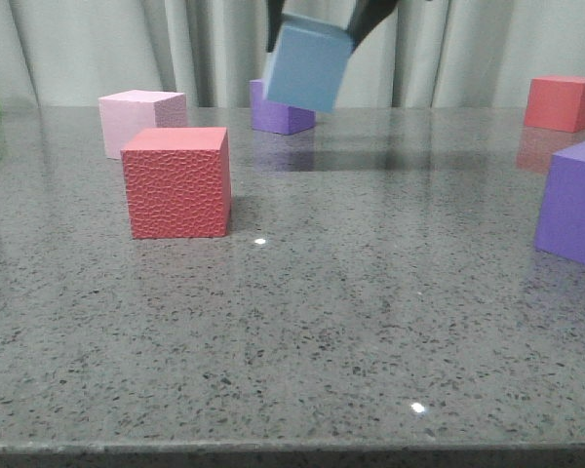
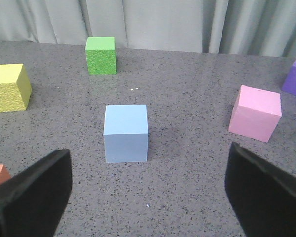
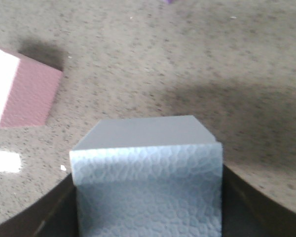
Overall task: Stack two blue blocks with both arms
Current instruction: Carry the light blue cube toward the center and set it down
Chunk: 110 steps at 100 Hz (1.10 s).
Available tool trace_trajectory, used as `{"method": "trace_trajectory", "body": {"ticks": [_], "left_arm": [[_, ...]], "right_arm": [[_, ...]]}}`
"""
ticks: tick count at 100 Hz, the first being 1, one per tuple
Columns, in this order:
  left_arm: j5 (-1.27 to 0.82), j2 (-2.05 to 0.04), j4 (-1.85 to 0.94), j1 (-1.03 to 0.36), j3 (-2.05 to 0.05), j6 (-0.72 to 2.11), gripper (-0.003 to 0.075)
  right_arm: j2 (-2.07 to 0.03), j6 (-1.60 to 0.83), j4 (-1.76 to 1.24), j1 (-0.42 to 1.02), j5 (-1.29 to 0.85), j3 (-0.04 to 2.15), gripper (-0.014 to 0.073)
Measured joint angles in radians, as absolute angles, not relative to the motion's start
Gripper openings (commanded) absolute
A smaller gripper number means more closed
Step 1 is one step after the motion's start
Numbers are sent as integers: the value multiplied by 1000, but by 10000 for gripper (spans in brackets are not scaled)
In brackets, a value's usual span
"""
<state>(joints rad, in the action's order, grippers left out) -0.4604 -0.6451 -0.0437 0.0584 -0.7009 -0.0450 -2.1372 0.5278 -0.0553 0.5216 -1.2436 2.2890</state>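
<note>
One blue block (image 1: pixel 308 64) hangs tilted, clamped in the right fingers (image 3: pixel 44 217); the left fingers (image 2: pixel 32 197), spread wide, hold nothing, the other blue block (image 2: pixel 126 133) resting on the worktop (image 2: pixel 187 113).

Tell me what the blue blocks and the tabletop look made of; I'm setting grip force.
Held blue block: probably foam, matte, with a pebbled face. Blue block on the table: smooth matte sides, likely foam too. Table: speckled grey, glossy with reflections, looks like polished stone or laminate.

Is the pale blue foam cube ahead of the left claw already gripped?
No, the pale blue foam cube rests on the table, beyond the open left claw.
</note>
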Motion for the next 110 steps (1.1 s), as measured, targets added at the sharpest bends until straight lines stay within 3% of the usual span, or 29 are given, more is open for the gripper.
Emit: {"method": "trace_trajectory", "body": {"ticks": [23, 91, 98, 110], "left_arm": [[-460, -645, -44, 58, -701, -45, 610], [-463, -645, -44, 58, -701, -45, 610], [-463, -645, -44, 58, -701, -45, 610], [-465, -645, -44, 58, -701, -45, 610]], "right_arm": [[-2238, 589, -56, 537, -1250, 2361, 305], [-2265, 616, -56, 537, -1251, 2363, 313], [-2269, 616, -56, 537, -1251, 2363, 355], [-2274, 618, -56, 537, -1251, 2363, 545]]}}
